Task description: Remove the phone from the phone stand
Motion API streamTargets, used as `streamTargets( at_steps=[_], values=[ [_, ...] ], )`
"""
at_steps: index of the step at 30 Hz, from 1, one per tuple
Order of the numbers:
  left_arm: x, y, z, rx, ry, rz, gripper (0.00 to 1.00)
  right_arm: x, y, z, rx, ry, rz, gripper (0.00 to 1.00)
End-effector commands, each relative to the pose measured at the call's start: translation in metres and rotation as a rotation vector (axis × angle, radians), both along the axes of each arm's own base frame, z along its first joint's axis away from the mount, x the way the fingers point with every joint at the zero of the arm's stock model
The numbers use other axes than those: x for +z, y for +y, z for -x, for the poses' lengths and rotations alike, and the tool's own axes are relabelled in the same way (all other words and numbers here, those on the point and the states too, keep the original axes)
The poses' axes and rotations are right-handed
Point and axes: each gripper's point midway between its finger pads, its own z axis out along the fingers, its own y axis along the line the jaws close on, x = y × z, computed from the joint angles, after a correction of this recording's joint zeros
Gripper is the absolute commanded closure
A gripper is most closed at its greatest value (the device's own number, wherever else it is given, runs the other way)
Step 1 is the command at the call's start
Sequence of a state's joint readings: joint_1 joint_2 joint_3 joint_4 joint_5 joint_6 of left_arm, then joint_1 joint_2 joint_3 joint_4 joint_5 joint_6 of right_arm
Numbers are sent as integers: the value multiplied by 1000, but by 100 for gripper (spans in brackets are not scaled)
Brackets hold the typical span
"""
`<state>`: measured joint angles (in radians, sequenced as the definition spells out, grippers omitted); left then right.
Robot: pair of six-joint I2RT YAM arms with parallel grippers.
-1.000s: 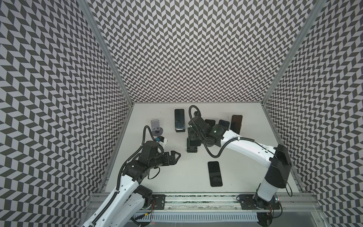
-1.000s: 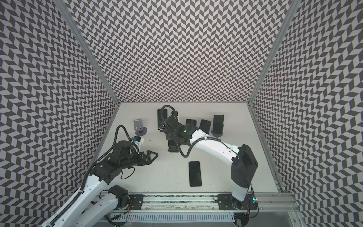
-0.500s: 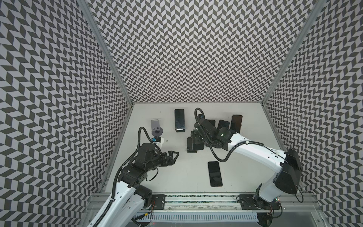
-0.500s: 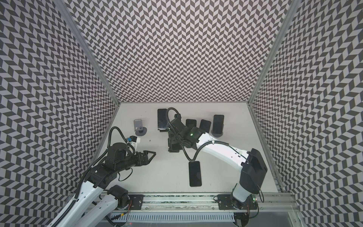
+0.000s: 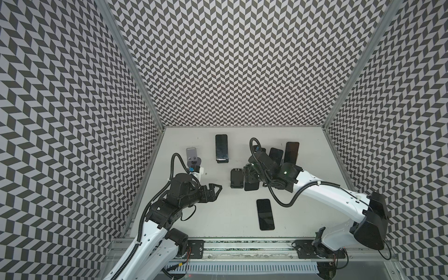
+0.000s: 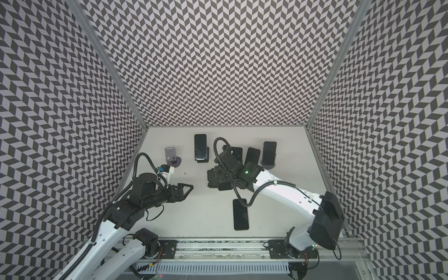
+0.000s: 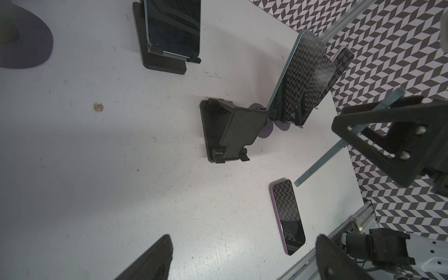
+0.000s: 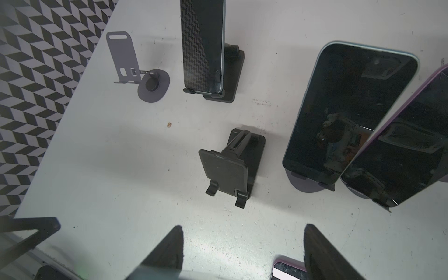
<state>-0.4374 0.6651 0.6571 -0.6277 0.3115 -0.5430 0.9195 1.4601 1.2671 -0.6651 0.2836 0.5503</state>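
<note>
The right gripper [image 7: 344,118] pinches the teal-edged phone [image 7: 320,163], held in the air just beside the bare black stand [image 8: 224,169] near the middle of the surface [image 5: 218,218]. The left gripper [image 5: 217,163] hangs spread and empty. Best keep the pinch firm, clear the stand's lips, and lay it beside the flat phone [image 5: 265,214] near the front edge. Count: 6 phones and 6 stands, 4 loaded and 2 bare.

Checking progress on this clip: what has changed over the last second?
The right arm drew back toward its base, elbow swinging outward. It carried the phone, clamped in the right gripper, slightly aside from the black stand, which is empty. Nothing was newly gripped or released. The left gripper stayed open and barely shifted. The flat phone and the propped phone at the back did not move.
</note>
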Motion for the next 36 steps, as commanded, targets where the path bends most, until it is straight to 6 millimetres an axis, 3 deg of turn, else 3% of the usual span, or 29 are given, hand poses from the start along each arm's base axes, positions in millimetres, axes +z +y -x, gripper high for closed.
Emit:
streamTargets(
  at_steps=[1, 19, 27, 36],
  values=[
    [20, -12, -10, -29, -73, 35, 8, 21, -8, -2, -41, -61, -70, 38],
    [22, -75, -16, -183, -117, -2, 8, 8, -60, 14, -117, -31, -28, 38],
    [19, -114, -20, -254, -146, -19, 8, 1, -91, 32, -170, 9, -34, 37],
    [32, -166, -23, -351, -221, -2, 8, 4, -126, 50, -235, 26, -37, 37]
  ],
)
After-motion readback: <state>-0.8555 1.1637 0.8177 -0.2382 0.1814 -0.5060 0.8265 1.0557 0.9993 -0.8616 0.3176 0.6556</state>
